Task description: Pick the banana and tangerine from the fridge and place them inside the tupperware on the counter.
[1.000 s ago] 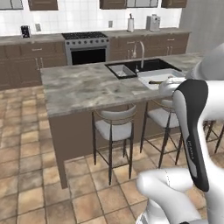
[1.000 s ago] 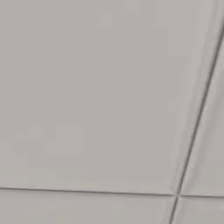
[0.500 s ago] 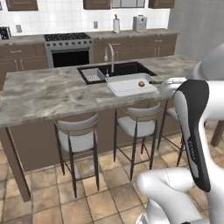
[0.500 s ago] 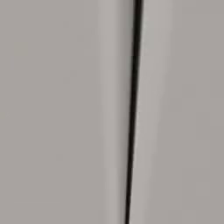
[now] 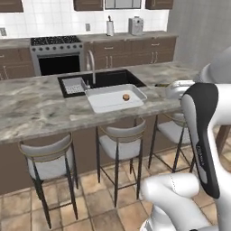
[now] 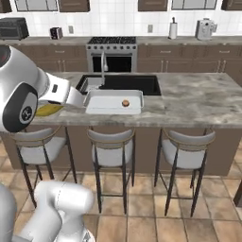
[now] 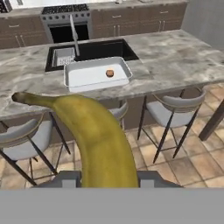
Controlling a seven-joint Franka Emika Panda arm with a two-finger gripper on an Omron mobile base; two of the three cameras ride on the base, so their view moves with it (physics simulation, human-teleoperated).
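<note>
Hand view: banana (image 7: 98,140) is clamped between the closed gripper (image 7: 107,177) jaws, stem end pointing far-left. Tangerine (image 7: 110,73) is seen inside the white tupperware (image 7: 76,81) on the marbled counter (image 7: 183,61), beside the black sink (image 7: 103,49), well apart from the gripper.

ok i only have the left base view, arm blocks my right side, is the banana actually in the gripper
Observer: Yes, in the hand view the gripper is shut on the banana.
Operator: tangerine done?
Observer: The hand view confirms the tangerine lies inside the tupperware.
Operator: where's the banana relative to the tupperware
Observer: In the right base view the banana is off the tupperware's left end, not over it.
</note>
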